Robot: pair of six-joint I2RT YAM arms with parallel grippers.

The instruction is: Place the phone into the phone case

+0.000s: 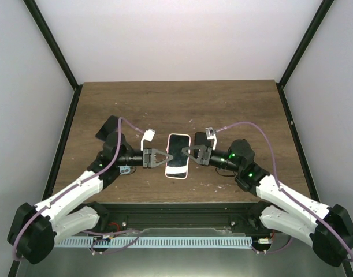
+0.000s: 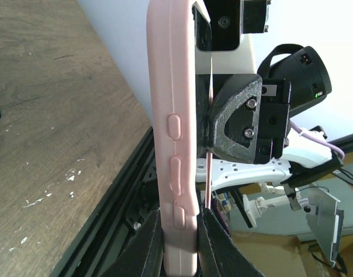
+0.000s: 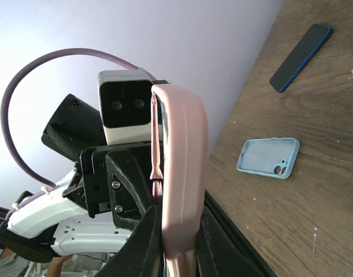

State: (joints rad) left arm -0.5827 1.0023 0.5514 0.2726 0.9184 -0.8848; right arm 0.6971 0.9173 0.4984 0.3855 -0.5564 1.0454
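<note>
**Pink phone case** (image 2: 173, 144), between the fingers of the left hand (image 2: 179, 245): smooth, matt, rubbery-looking plastic with moulded side buttons.

**Left hand and right hand** (image 3: 177, 234): dark grey matt plastic. Small bright metal screws (image 2: 249, 133) are set in the right hand's body.

**Tabletop** (image 2: 49, 115), beneath both hands: dark brown wood-grain surface, matt, with white scuffs and flecks.

**Light-blue phone case** (image 3: 267, 157), beyond the right hand: matt and smooth.

**Dark blue phone** (image 3: 300, 56), farther beyond the right hand: smooth, with a slight sheen.

**Arm shell** (image 3: 84, 231), behind the left hand: white plastic with a light gloss.

**Cable** (image 3: 72, 52), above the left hand: smooth purple sheath.
</note>
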